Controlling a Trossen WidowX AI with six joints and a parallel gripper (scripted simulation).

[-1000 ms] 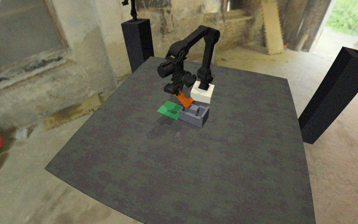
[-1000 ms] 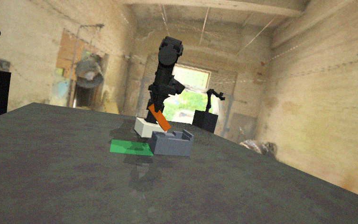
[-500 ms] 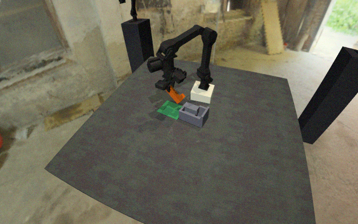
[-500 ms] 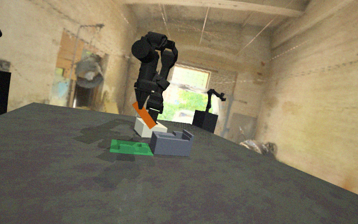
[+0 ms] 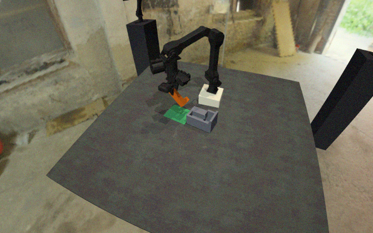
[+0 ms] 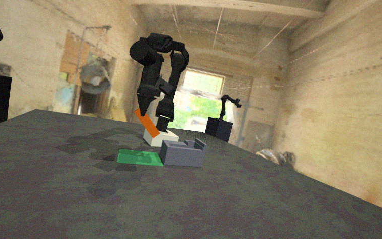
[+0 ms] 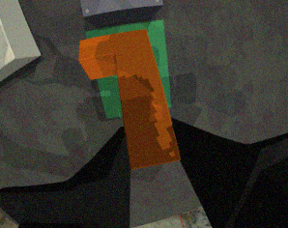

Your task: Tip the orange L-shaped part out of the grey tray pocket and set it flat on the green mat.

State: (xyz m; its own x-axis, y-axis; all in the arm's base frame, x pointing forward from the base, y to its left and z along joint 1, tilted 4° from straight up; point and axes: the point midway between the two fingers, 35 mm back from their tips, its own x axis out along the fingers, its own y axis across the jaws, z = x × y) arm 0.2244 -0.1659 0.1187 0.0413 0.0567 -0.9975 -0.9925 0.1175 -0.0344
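Observation:
The orange L-shaped part (image 5: 178, 97) (image 6: 147, 124) (image 7: 134, 92) hangs in the air, steeply tilted, with its L-shaped end low. My gripper (image 5: 172, 91) (image 6: 142, 114) (image 7: 147, 127) is shut on its raised straight end. In the wrist view the part's short leg points left. The green mat (image 5: 170, 115) (image 6: 123, 159) (image 7: 113, 110) lies flat below the part, which does not touch it. The grey tray (image 5: 199, 123) (image 6: 183, 157) (image 7: 123, 6) stands beside the mat, and its pocket holds no part.
The white base block (image 5: 208, 101) (image 6: 171, 136) (image 7: 25, 36) of the arm stands behind the tray and close to it. The dark table top (image 5: 182, 173) (image 6: 186, 201) surrounds them. Black pedestals with other arms stand beyond the table.

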